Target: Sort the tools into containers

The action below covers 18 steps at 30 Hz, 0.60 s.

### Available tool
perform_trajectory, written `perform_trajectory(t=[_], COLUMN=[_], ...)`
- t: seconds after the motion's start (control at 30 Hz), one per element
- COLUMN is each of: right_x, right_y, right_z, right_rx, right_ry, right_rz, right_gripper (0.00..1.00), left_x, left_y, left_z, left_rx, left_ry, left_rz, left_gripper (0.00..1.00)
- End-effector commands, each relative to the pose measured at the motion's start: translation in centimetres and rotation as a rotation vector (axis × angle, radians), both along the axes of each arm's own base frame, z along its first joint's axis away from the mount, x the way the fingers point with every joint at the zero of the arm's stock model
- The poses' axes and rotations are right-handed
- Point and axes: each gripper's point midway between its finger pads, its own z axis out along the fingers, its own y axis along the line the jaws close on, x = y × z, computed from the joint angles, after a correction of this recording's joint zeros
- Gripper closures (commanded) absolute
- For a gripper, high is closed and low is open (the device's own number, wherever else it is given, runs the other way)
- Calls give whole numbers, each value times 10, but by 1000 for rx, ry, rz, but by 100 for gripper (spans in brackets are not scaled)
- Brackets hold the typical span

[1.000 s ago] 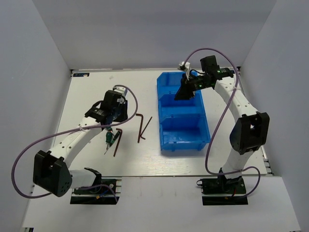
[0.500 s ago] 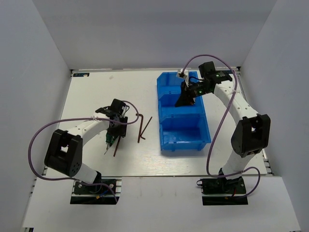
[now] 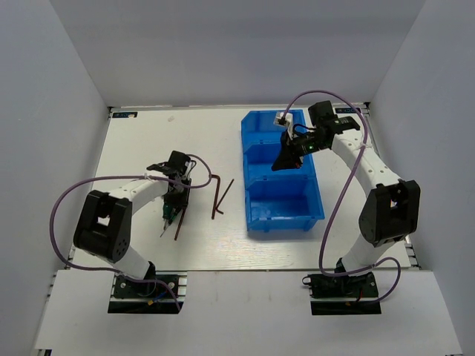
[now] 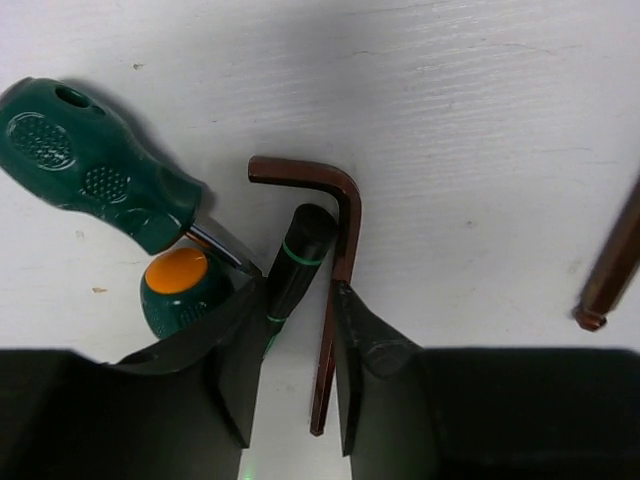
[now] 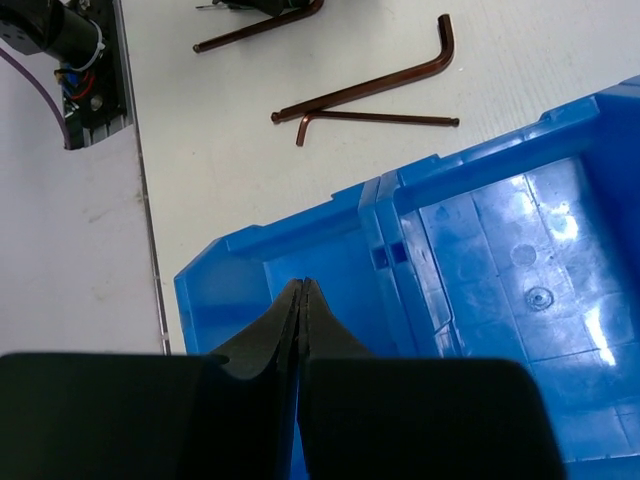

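My left gripper (image 4: 300, 290) is open and low over the table. Between its fingers lie the long leg of a dark brown hex key (image 4: 340, 230) and the end of a black tool with a green ring (image 4: 300, 250). A green screwdriver handle (image 4: 90, 165) and a green handle with an orange cap (image 4: 180, 290) lie just left of it. In the top view this gripper (image 3: 174, 204) is left of two more hex keys (image 3: 219, 194). My right gripper (image 5: 301, 285) is shut and empty above the blue bin (image 5: 480, 230), over its middle part (image 3: 282, 165).
The blue three-compartment bin (image 3: 246, 170) stands right of centre on the white table. Hex keys (image 5: 380, 85) lie between it and the left arm. Purple cables loop from both arms. White walls close in the table on three sides.
My left arm has dropped and brought its gripper down among the screwdrivers and the hex key. My right gripper has shifted slightly nearer over the bin and closed.
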Motion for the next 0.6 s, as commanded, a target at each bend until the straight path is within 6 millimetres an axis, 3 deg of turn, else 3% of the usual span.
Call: perform_trajectory(t=[0.0,0.2,0.4,0.47,0.57], right_x=[-6,-6,-4,-3,-2], right_y=[-2,-6,-10,-12,-14], right_z=[12,10,11,12,14], right_rx=[22,20,28,28,30], right_ry=[-34,-28,-20,-20,-17], right_rz=[7,-3,-15,-21,-26], right_gripper=[98,98,98,97,96], left_x=[14,23,22,25,30], left_y=[-1,3,1,-2,-4], left_z=[4,-4,-24,-24,-21], left_rx=[-9,18,28,17,16], left_ry=[-31,-15,41,41,37], left_rz=[-11,-28,-40,-43,-43], left_gripper=[59,59,64,77,89])
